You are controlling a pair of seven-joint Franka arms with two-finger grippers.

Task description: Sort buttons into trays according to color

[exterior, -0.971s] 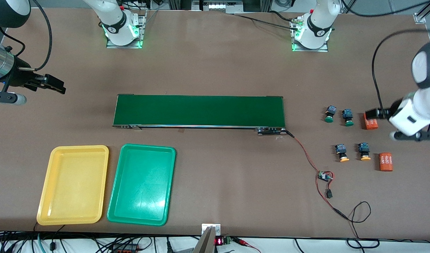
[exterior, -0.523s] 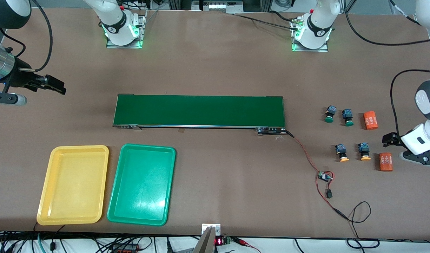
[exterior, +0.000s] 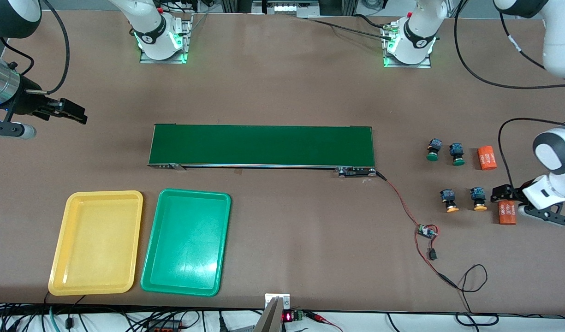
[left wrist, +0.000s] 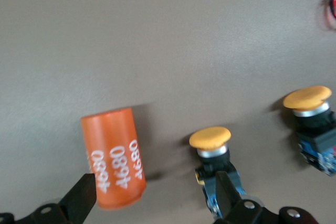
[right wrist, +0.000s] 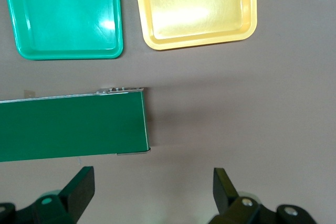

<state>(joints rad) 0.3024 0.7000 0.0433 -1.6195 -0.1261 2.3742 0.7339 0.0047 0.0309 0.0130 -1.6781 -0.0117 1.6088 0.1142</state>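
Left wrist view first: the left gripper (left wrist: 155, 198) hangs low over the table with its jaws spread wide and nothing in them. Between the two black fingers (left wrist: 81, 195) lies bare tabletop; the orange cylinder (left wrist: 114, 156) with white numbers lies just by one finger, and a yellow button (left wrist: 211, 148) stands just by the other. A second yellow button (left wrist: 311, 114) stands a little farther out past the first.

From the front, the left gripper (exterior: 500, 192) sits over the top end of that cylinder (exterior: 507, 213), right beside the nearer yellow button (exterior: 478, 198); the other yellow one (exterior: 448, 200) is next along toward the belt. Farther from the camera stand two green buttons (exterior: 432, 149) (exterior: 456, 154) and another orange cylinder (exterior: 486, 158). All four buttons are on the table, well apart from the trays.

At the other end, the right gripper (exterior: 72, 112) waits in the air over bare table, jaws wide and empty. Its wrist view shows the gripper (right wrist: 152, 190) over table just off the end of the dark-green belt (right wrist: 68, 127), with the green tray (right wrist: 65, 51) and yellow tray (right wrist: 199, 38) side by side past the belt. From the front, the belt (exterior: 261, 145) lies mid-table, and the yellow tray (exterior: 61, 276) and green tray (exterior: 153, 281) lie nearer the camera, neither holding a button.
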